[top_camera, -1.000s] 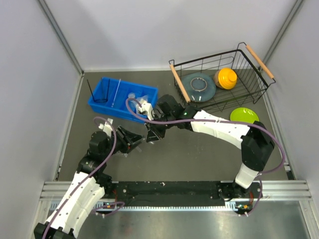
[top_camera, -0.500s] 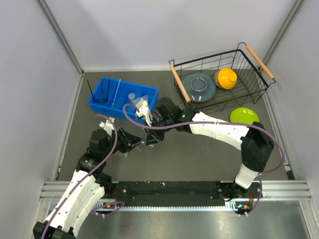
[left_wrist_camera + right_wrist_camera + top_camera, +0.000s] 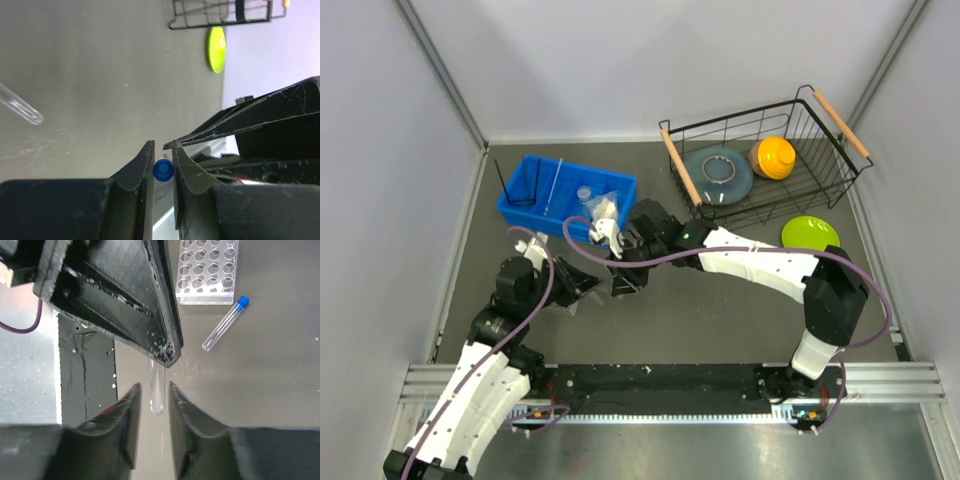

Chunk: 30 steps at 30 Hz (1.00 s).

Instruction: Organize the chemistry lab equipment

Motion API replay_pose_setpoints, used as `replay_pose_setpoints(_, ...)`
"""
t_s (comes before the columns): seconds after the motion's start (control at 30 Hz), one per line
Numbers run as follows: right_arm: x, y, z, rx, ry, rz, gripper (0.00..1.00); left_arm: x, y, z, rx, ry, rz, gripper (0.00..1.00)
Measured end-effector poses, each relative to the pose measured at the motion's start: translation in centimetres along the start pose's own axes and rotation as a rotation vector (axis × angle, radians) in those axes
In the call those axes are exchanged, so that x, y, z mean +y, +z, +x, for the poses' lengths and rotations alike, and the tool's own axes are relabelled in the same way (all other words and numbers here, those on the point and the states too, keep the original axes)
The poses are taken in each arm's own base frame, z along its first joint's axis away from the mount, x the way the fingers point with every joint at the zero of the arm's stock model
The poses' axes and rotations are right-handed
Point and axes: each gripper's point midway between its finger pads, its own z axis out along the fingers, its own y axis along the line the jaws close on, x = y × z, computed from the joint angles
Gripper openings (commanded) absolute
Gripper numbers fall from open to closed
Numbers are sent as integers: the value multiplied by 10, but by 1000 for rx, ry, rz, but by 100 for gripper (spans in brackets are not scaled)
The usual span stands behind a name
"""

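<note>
A clear blue-capped test tube [image 3: 156,390] hangs between both grippers above the table. My left gripper [image 3: 163,147] is shut on its blue cap [image 3: 163,170]. My right gripper [image 3: 154,386] stands open around the tube's round end, with a gap on each side. In the top view the two grippers, left [image 3: 590,284] and right [image 3: 625,277], meet tip to tip in front of the blue bin [image 3: 525,212]. A second capped tube [image 3: 225,325] lies on the table beside the clear tube rack [image 3: 207,270].
The blue bin holds a black wire ring stand [image 3: 505,185], a thin glass rod [image 3: 553,180], a small clear cup [image 3: 585,193] and a white packet [image 3: 606,205]. A black wire basket [image 3: 840,165] with grey and orange dishes stands back right, a green dish [image 3: 810,232] in front of it.
My left jaws have closed onto the tube's cap. My right jaws have loosened off the tube, and the right gripper has shifted a little left toward the left one.
</note>
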Motion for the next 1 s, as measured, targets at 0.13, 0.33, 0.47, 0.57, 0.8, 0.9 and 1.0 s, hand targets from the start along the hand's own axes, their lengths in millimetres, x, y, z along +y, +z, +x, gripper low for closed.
replay_pose_setpoints(0.13,-1,-1,4,15,-9,5,57,8,-8,-12,-53,85,-94,9)
replay_pose_setpoints(0.33,-1,-2,9,39,-39,-1,71,30,-21,-40,-168,230,-272,9)
replay_pose_setpoints(0.47,0,-4,14,60,-74,-13,74,64,-27,-62,-238,315,-468,9)
replay_pose_setpoints(0.57,1,-6,12,62,-97,-18,74,82,-32,-76,-277,370,-579,9)
replay_pose_setpoints(0.8,0,-6,14,72,-119,-20,74,103,-33,-99,-303,469,-733,9)
replay_pose_setpoints(0.9,0,-6,15,74,-124,-21,75,109,-32,-104,-299,497,-770,10)
replay_pose_setpoints(1.0,1,-7,16,80,-121,-21,75,114,-28,-107,-290,515,-793,10)
